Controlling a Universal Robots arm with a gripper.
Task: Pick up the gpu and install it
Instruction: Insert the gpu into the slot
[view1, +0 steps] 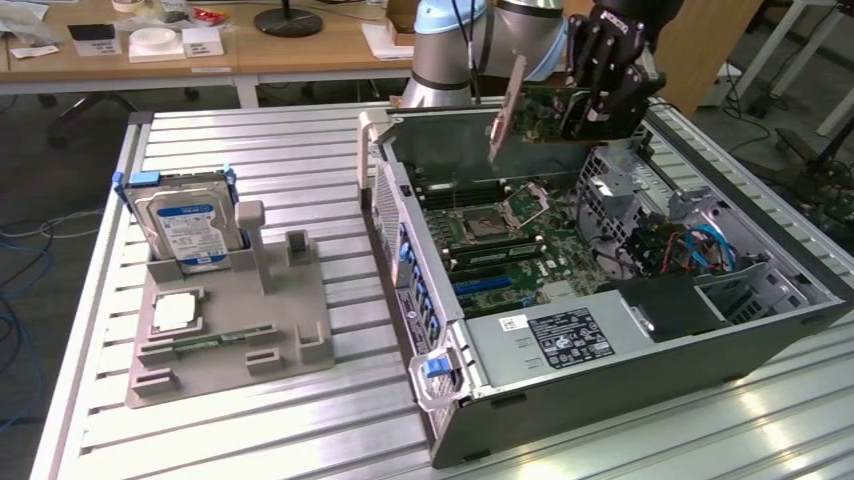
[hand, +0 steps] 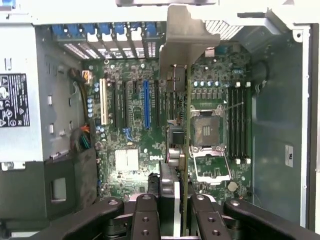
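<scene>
From where I stand, the gripper (view1: 598, 115) sits in the upper right of the exterior view. Its black fingers are clenched on the gpu (view1: 541, 108), pinching the green board by one edge. The card hangs on edge in the air above the open computer case (view1: 747, 340), touching nothing below, with its silver bracket (view1: 505, 105) on the side toward the case's rear wall.

In the wrist view the gpu (hand: 177, 130) shows edge-on over the motherboard (hand: 125, 125), and the fingers (hand: 145, 215) close in on both of its faces. Its line seems to fall between the long blue slot (hand: 146, 102) and the CPU socket (hand: 207, 132), nearer the socket. The card is raised, though, so that may be partly the angle.

The trouble I would expect is misalignment. If the card's edge meets the board off the slot, it could scrape components or press on the socket's bare frame. The bracket could also catch on the rear wall of the case and tip the card in the grip — a hold on one edge leaves room to pivot. The loose cables (view1: 694, 250) lie well apart from the card and look like the lesser worry.
</scene>
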